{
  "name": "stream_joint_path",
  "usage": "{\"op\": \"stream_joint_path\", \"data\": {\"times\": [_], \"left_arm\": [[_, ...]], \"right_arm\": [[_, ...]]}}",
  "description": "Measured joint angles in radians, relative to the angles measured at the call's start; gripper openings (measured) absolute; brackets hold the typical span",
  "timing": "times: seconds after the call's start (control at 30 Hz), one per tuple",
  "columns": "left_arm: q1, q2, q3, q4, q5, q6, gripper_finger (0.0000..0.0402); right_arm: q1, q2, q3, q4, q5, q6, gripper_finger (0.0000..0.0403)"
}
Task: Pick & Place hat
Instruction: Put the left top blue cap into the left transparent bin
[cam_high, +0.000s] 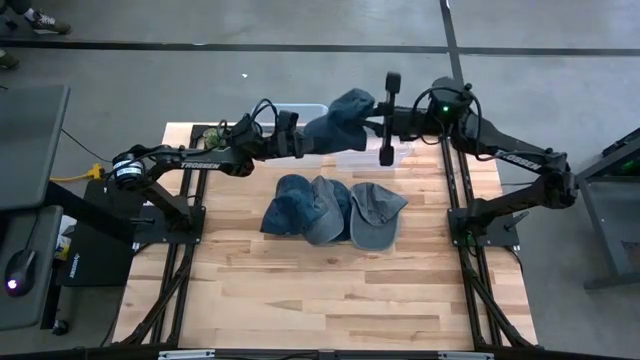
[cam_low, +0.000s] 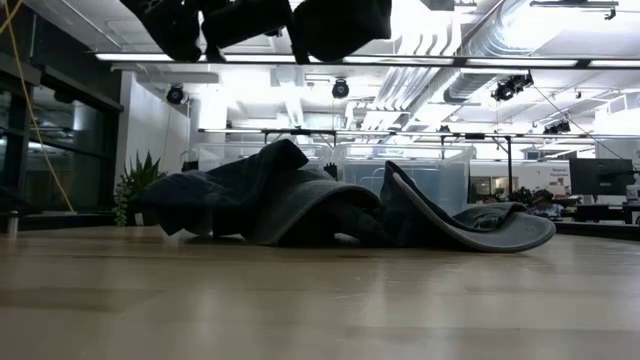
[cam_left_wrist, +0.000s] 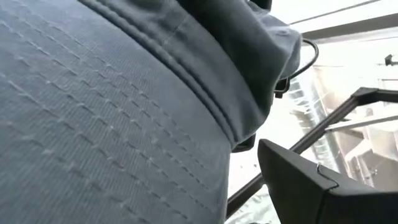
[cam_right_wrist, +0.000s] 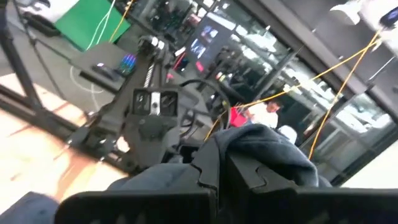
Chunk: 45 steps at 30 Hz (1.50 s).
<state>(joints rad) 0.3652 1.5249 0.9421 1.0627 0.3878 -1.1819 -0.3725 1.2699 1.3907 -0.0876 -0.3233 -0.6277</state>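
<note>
Held up high in the air: one dark blue hat (cam_high: 340, 122), above the far side of the wooden table (cam_high: 330, 290), at about 12 o'clock from the table's middle. At its left side the left gripper (cam_high: 300, 135), fingers part open, not clamped on the cloth. Right gripper (cam_high: 372, 122) pressed against the hat's other side, at 3 o'clock from it; those fingers are together. Clear plastic bin (cam_high: 300, 112) right under the lifted hat. Three more hats (cam_high: 335, 210) lying flat and overlapping near the table's middle, at 6 o'clock from the lifted one.
</note>
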Motion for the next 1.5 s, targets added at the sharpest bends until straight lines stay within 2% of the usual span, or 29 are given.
{"op": "stream_joint_path", "data": {"times": [0.1, 0.2, 0.3, 0.43, 0.47, 0.73, 0.87, 1.0, 1.33, 1.5], "left_arm": [[0.001, 0.000, -0.003, -0.016, 0.000, 0.018, 0.0221], [0.002, 0.000, -0.004, -0.025, -0.011, 0.047, 0.0186], [0.002, 0.000, -0.004, -0.035, -0.027, 0.065, 0.0128], [0.002, 0.000, -0.004, -0.083, -0.034, 0.123, 0.0028], [0.002, 0.000, -0.004, -0.094, -0.036, 0.131, 0.0017], [0.002, 0.000, -0.004, -0.104, -0.045, 0.167, 0.0008], [0.002, 0.000, -0.004, -0.117, -0.044, 0.188, 0.0006], [0.010, 0.000, -0.004, -0.119, -0.041, 0.191, 0.0006], [0.088, 0.000, -0.005, -0.151, 0.028, 0.187, 0.0005], [0.158, -0.001, -0.005, -0.188, 0.103, 0.181, 0.0005]], "right_arm": [[0.000, 0.000, 0.000, -0.059, 0.000, 0.003, 0.0000], [0.000, 0.000, 0.000, -0.112, 0.001, 0.003, 0.0000], [0.000, 0.000, 0.000, -0.140, 0.001, 0.003, 0.0000], [0.000, 0.000, 0.000, -0.165, 0.001, 0.003, 0.0000], [0.000, 0.000, 0.000, -0.170, 0.001, 0.003, 0.0000], [0.000, 0.000, 0.000, -0.172, 0.009, 0.025, 0.0001], [0.000, 0.000, 0.000, -0.172, 0.036, 0.051, 0.0019], [0.000, -0.002, 0.000, -0.162, 0.099, 0.083, 0.0061], [0.000, -0.030, 0.000, -0.151, 0.290, 0.159, 0.0200], [0.000, -0.058, 0.000, -0.174, 0.404, 0.161, 0.0242]]}}
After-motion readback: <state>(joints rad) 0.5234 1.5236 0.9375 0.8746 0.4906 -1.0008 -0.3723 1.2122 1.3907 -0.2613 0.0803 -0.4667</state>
